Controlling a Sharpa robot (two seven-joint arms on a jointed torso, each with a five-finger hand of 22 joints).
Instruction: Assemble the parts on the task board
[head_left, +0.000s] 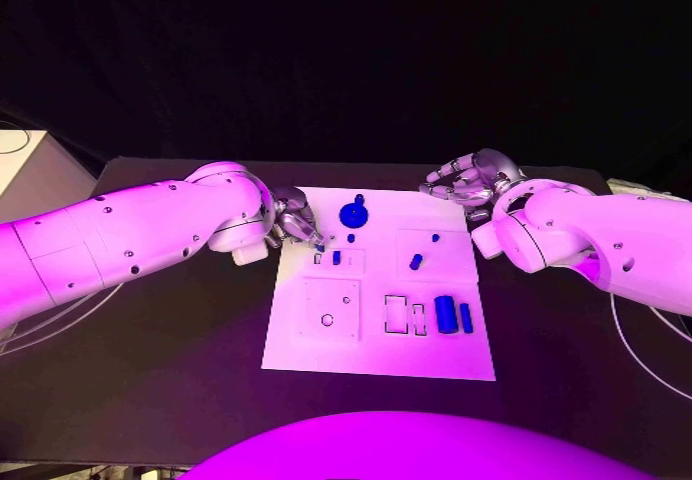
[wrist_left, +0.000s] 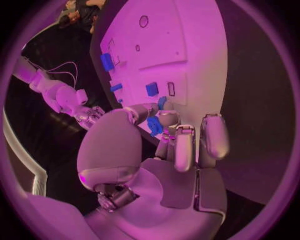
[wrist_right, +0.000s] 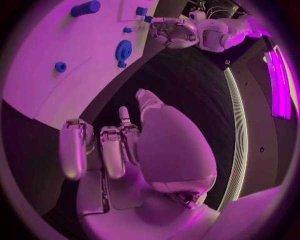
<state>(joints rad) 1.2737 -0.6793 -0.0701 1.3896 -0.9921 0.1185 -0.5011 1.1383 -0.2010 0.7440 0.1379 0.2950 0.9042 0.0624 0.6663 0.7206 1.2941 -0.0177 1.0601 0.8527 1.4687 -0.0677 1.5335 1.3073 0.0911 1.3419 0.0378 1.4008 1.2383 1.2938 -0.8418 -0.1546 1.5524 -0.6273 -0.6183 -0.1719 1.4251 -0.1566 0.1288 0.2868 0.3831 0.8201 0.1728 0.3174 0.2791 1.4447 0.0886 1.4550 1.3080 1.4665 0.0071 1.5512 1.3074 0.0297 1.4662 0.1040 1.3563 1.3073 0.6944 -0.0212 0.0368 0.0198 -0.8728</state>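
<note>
My left hand (head_left: 296, 228) sits at the board's (head_left: 378, 355) left edge, a little above the frame's middle, and pinches a small blue part (wrist_left: 154, 125) between its fingertips; the wrist view shows that part right at the tips, over the board's near edge. My right hand (head_left: 469, 182) hovers off the board's upper right corner, over the black table (head_left: 144, 350), its fingers curled in with nothing in them. The board lies in the middle of the frame. On it, a round blue part (head_left: 353, 213) sits near the top edge, a small blue peg (head_left: 415, 261) lies right of centre, and two blue blocks (head_left: 453, 315) stand side by side at the lower right. Another small blue piece (head_left: 336, 257) stands just below my left fingertips.
</note>
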